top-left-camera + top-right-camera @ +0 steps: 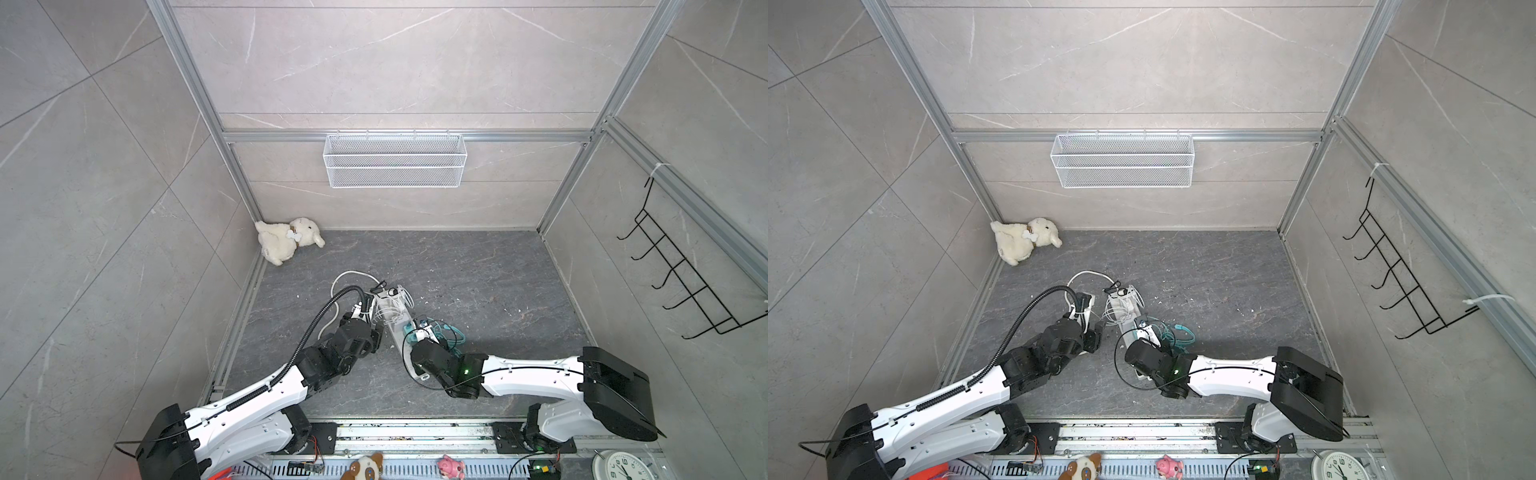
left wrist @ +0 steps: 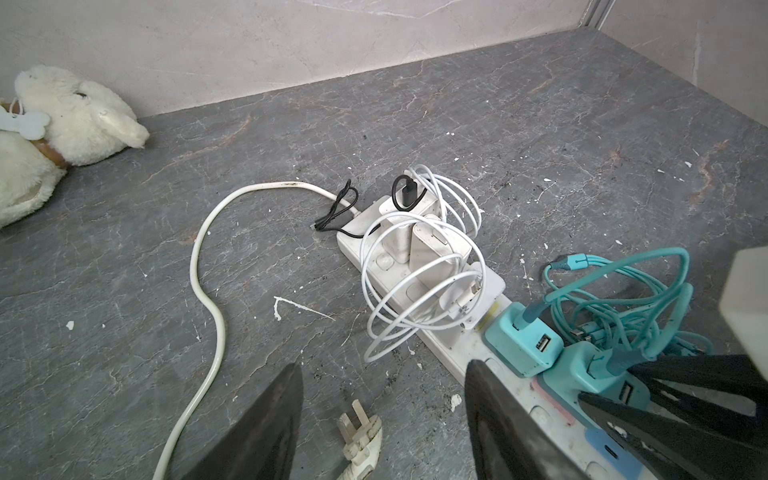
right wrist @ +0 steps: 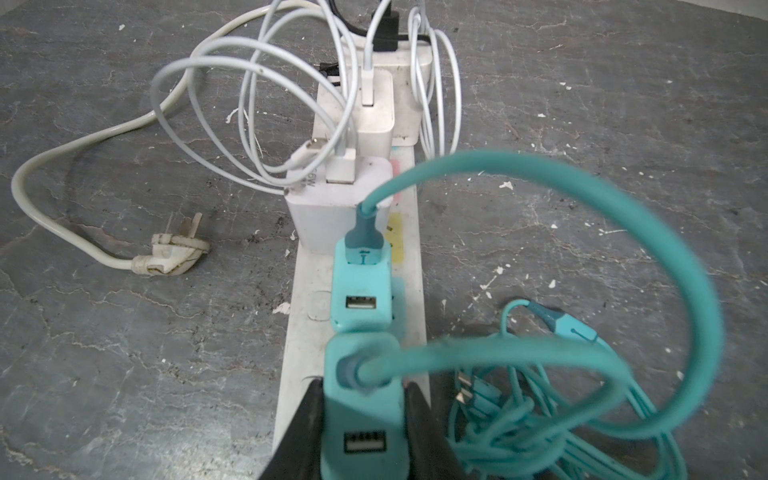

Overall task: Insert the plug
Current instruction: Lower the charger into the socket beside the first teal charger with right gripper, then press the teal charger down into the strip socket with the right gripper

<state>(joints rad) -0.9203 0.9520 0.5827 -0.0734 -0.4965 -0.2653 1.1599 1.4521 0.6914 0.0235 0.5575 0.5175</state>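
The right tool [image 3: 363, 384] is clamped on the teal square USB charger plug [image 3: 365, 415], which stands on the long white plastic power strip [image 3: 297, 374], just beside a second teal charger [image 3: 361, 291]. The left tool [image 2: 382, 365] hangs part-open and empty above the dark grey stone worktop [image 2: 124, 332], near a loose white three-pin plug [image 2: 361, 432].

Dark stone-pattern table [image 1: 478, 266] carries a white power strip [image 3: 305, 274], its cord [image 2: 208, 291], a teal cable bundle [image 3: 519, 419] and a plush dog [image 1: 286, 241] in the far left corner.
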